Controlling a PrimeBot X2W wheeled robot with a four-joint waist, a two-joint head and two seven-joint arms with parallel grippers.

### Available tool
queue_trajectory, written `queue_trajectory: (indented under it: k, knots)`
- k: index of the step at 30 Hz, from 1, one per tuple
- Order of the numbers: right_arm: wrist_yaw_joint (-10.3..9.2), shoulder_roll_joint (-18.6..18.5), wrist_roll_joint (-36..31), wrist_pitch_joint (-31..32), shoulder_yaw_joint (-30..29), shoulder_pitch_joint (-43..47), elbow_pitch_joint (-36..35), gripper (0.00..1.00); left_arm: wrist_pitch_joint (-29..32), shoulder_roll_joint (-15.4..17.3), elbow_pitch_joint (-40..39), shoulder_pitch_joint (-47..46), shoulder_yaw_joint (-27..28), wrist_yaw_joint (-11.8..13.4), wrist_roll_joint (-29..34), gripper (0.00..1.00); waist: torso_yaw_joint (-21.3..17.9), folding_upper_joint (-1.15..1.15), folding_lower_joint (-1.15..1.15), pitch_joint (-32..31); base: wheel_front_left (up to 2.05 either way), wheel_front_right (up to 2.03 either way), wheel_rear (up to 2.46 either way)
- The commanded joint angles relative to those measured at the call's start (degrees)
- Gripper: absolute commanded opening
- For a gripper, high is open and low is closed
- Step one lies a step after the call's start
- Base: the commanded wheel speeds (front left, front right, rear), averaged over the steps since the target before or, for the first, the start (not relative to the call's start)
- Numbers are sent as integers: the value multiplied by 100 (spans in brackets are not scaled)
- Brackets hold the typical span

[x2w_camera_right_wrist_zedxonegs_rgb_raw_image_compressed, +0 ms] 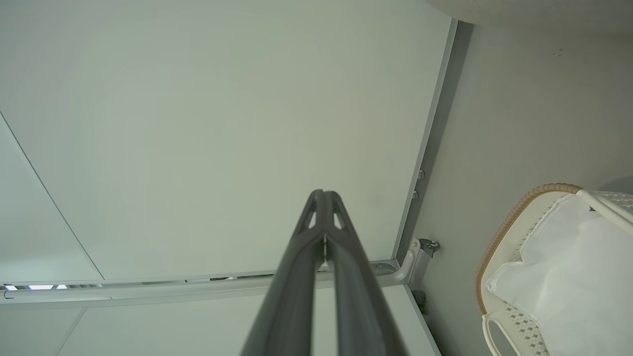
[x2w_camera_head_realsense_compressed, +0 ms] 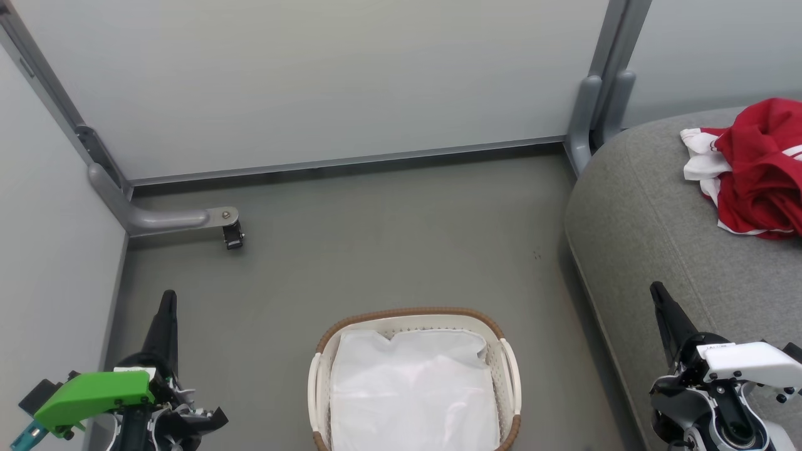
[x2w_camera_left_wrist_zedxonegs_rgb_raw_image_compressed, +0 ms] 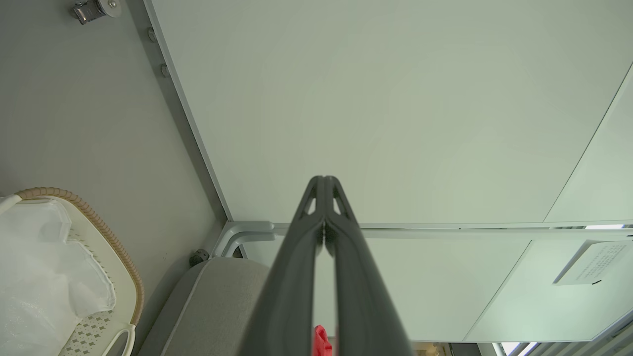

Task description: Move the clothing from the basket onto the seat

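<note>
My left gripper (x2w_camera_left_wrist_zedxonegs_rgb_raw_image_compressed: 324,183) is pressed shut, the two dark fingers meeting at their tips with nothing caught between them. In the left wrist view a thin slit runs lower down between the fingers, and a sliver of red shows through it from beyond. My right gripper (x2w_camera_right_wrist_zedxonegs_rgb_raw_image_compressed: 324,194) is closed the same way, tip against tip, gripping nothing.

In the head view both point up and away from me. The left one hangs over the grey floor (x2w_camera_head_realsense_compressed: 376,238) to the left of the basket (x2w_camera_head_realsense_compressed: 407,312), and the right one over the near edge of the seat (x2w_camera_head_realsense_compressed: 645,219), to the basket's right. Neither touches the basket.

The basket stands on the floor between my arms, brown woven rim uppermost, and a crumpled white liner sheet (x2w_camera_head_realsense_compressed: 413,388) lies inside it.

The clothing (x2w_camera_head_realsense_compressed: 758,166) lies in a rumpled red heap on top of the seat (white trim spills out on its left side), at the far right and well apart from my right gripper.

Pale wall panels (x2w_camera_head_realsense_compressed: 313,81) close off the floor behind, and a grey bracket foot with a small caster (x2w_camera_head_realsense_compressed: 233,237) stands at the left.
</note>
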Motion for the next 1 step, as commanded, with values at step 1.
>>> queue_trajectory:
  k: [1]
  knots:
    - [-2, -34, 23, 13, -10, -45, -23, 0, 16, 29, -11, -55, 10, -24, -19, 0, 0, 0, 0, 0, 0, 0, 0]
